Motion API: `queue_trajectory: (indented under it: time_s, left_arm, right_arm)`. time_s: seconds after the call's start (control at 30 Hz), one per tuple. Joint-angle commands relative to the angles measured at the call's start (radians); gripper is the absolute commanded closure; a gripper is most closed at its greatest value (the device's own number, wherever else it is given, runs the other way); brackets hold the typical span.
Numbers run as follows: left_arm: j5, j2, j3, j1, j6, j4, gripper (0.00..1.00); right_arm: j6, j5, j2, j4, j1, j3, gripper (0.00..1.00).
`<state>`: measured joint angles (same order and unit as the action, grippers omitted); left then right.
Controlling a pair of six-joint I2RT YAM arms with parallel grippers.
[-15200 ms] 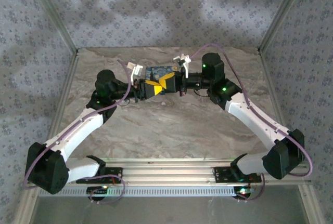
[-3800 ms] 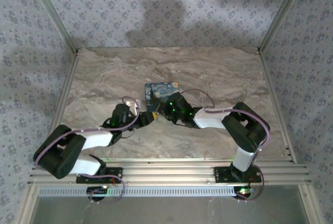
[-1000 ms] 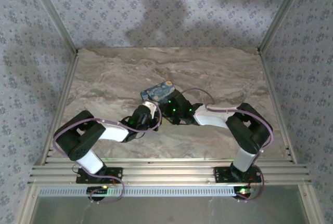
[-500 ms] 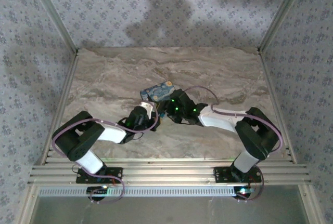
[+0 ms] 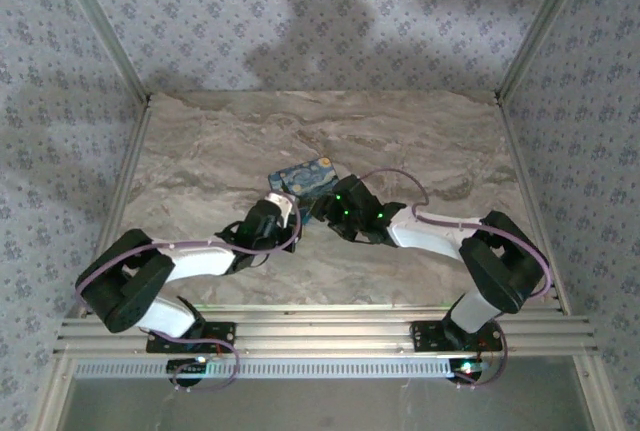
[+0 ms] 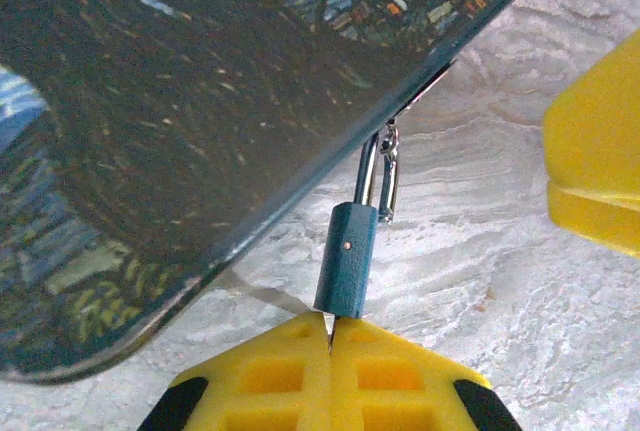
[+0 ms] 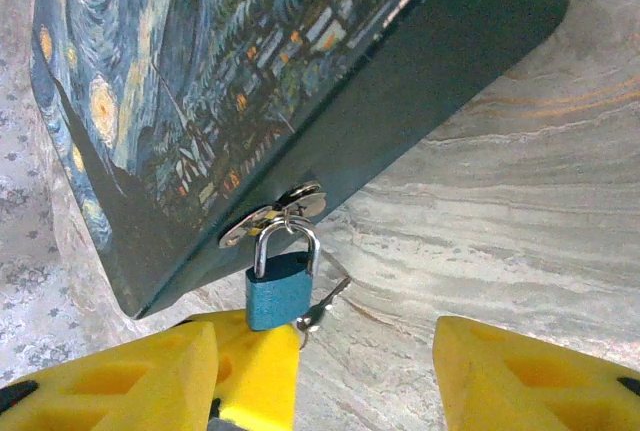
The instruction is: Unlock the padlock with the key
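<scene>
Plainly, left jaws press together at the blue padlock (image 6: 346, 259) base; right jaws gape

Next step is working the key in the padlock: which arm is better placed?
Left, likely: the left gripper is shut right under the blue padlock, beside the key poking out below. The right gripper hangs open, its fingers apart from the lock.

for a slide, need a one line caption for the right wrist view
Blue padlock hangs from the hasp of the painted tin, key at its base, framed by the open right gripper.
</scene>
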<state>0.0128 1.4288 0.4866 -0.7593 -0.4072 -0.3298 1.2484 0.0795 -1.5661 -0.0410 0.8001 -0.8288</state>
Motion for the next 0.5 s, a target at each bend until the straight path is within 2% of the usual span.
queue_trajectory:
  time_s: [0.0,0.23,0.47]
  left_arm:
    - [-0.064,-0.003,0.051,-0.004,0.056,0.123,1.0]
    - [-0.051,-0.023,0.023,0.047,-0.013,0.137,1.0]
    - [-0.033,-0.053,0.059,0.114,0.003,0.255,1.0]
  right_arm:
    - [-0.005,-0.032,0.004,-0.005,0.002,0.007,0.41]
    - [-0.019,-0.054,0.042,0.017,0.0,0.017,0.42]
    - [-0.056,-0.084,0.085,0.062,-0.001,0.01,0.42]
